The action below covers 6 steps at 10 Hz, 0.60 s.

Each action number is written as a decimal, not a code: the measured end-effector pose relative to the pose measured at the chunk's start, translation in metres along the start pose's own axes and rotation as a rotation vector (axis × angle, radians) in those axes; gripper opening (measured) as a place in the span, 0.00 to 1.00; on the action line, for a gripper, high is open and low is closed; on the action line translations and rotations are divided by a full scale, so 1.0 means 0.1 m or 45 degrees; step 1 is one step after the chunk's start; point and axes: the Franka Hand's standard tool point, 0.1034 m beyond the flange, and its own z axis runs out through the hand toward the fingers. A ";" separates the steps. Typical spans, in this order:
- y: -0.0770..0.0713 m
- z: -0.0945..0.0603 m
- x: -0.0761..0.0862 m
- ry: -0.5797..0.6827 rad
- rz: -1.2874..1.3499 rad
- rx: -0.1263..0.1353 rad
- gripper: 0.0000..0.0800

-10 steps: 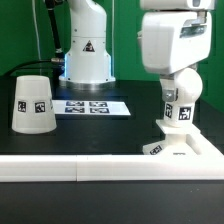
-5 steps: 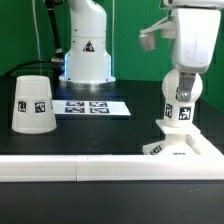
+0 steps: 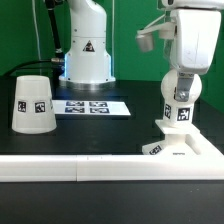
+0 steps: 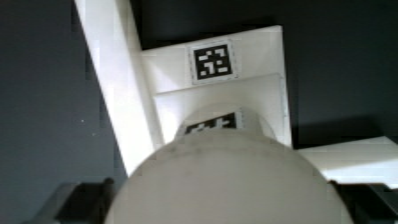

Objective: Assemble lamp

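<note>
The ball-shaped bulb (image 3: 182,100) stands upright on the stepped square base (image 3: 186,145) at the exterior view's right. My gripper (image 3: 182,72) comes down from above, shut on the bulb's top. In the wrist view the bulb (image 4: 214,175) fills the space between my dark fingers (image 4: 89,205), with the gripper (image 4: 222,208) centred over it and the tagged base (image 4: 217,62) beyond. The tapered shade (image 3: 32,103) stands mouth down at the exterior view's left, apart from the other parts.
The marker board (image 3: 92,107) lies flat mid-table. The white robot pedestal (image 3: 86,50) stands behind it. A white rail (image 3: 90,170) runs along the near table edge, close in front of the base.
My hand has turned about its upright axis over the bulb, and the bulb's tags have stayed where they were. The base and shade have not moved.
</note>
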 end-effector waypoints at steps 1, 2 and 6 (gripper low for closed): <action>0.00 0.00 -0.01 0.002 0.011 -0.001 0.72; 0.00 0.00 -0.05 0.008 0.119 -0.008 0.72; -0.02 0.01 -0.04 0.029 0.597 -0.030 0.72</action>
